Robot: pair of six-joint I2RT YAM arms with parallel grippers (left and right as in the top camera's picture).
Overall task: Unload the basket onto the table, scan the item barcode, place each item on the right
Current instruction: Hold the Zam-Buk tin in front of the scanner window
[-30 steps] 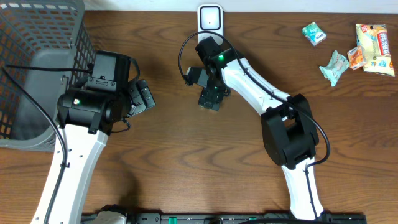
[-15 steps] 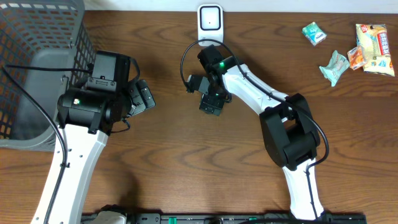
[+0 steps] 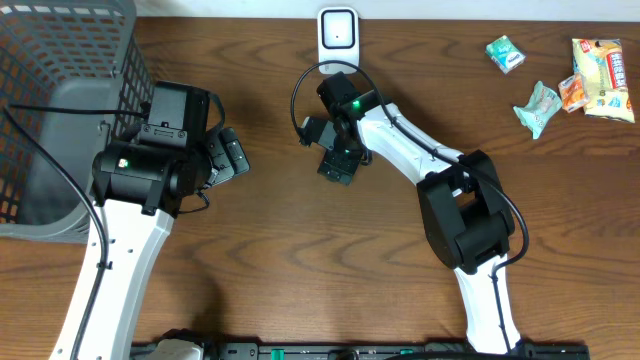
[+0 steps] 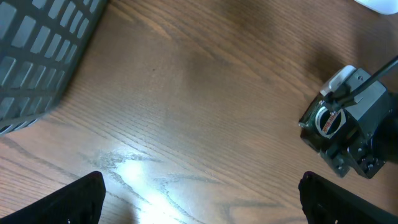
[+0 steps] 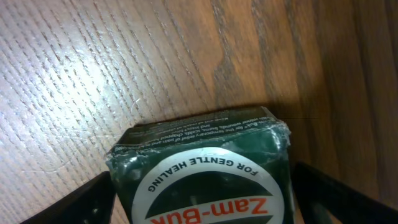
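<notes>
1. The green box (image 5: 199,165) sits between the fingers of the right claw (image 3: 338,162), near the middle of the table and a little toward 12 o'clock. The fingers stand wide, close by the box's two sides. I cannot tell if they pinch it or only stand beside it.
2. If the pinch is weak, I think the box could slip and drop onto the wood when the arm lifts or turns it.
3. The white scanner (image 3: 338,28) stands at 12 o'clock, near the box but not touching it. I can see the round label on the box, but no barcode. If the stripes are on a side turned away from the scanner, it may not read them.
4. One corner of the box looks dented, and its wrap is shiny. A crease or a bright glare over the stripes could spoil the read.
5. A black cable (image 3: 298,95) loops beside the right arm's wrist. A sharp twist might tug on it.
6. The left claw (image 3: 228,155) is at 9 o'clock by the grey basket (image 3: 60,60), wide and empty. It is well apart from the box, so I see no bump coming — unless it swings toward 3 o'clock.
</notes>
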